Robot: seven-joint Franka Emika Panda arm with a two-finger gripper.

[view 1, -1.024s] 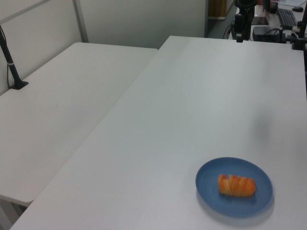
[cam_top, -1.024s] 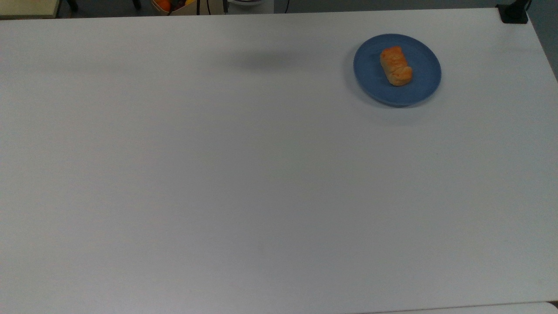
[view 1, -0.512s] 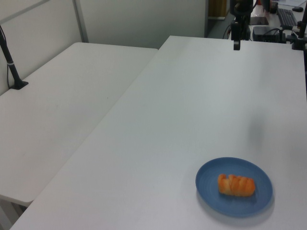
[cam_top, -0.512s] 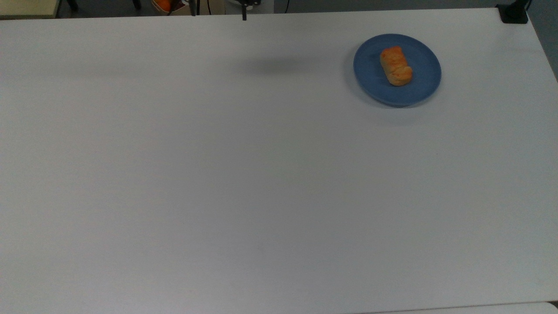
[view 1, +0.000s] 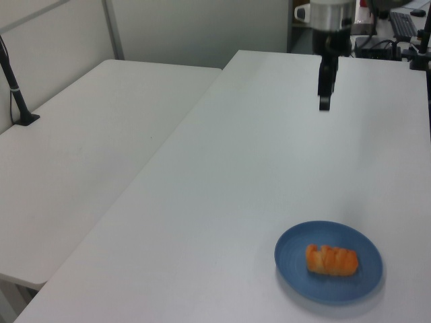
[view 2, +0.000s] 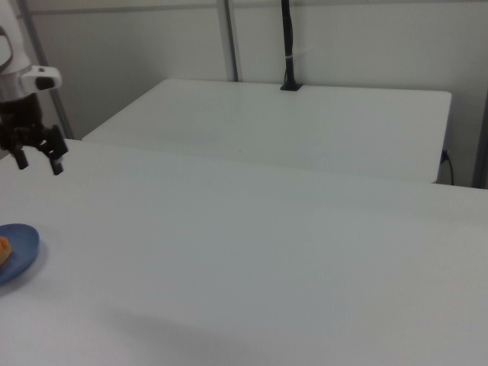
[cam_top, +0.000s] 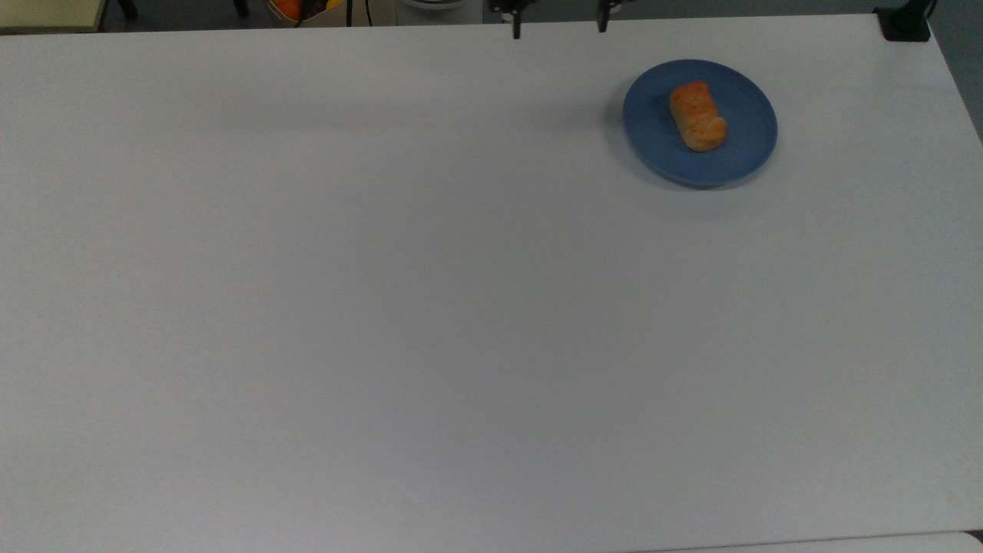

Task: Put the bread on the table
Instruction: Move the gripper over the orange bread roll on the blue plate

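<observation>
The bread (cam_top: 697, 117), a golden-orange roll, lies on a round blue plate (cam_top: 653, 146) at the top view's upper right, on the white table (cam_top: 384, 307). My gripper (cam_top: 559, 29) hangs at the table's far edge, left of the plate in the top view, with its two fingertips (cam_top: 516, 31) wide apart and nothing between them. In the left view the gripper (view 1: 324, 101) hovers well beyond the bread (view 1: 332, 260) and plate (view 1: 289, 249). In the right view the open gripper (view 2: 38, 162) hangs above the plate (view 2: 19, 252), apart from it.
A second white table (view 1: 87, 148) adjoins this one, with a black post (view 1: 17, 94) clamped at its far side. A black clamp (cam_top: 905, 23) sits on the table corner at the top view's upper right. Clutter (cam_top: 288, 8) lies beyond the far edge.
My gripper has come in over the table's far edge, moved right in the top view toward the plate, and dropped lower in the left view. Bread and plate have not moved.
</observation>
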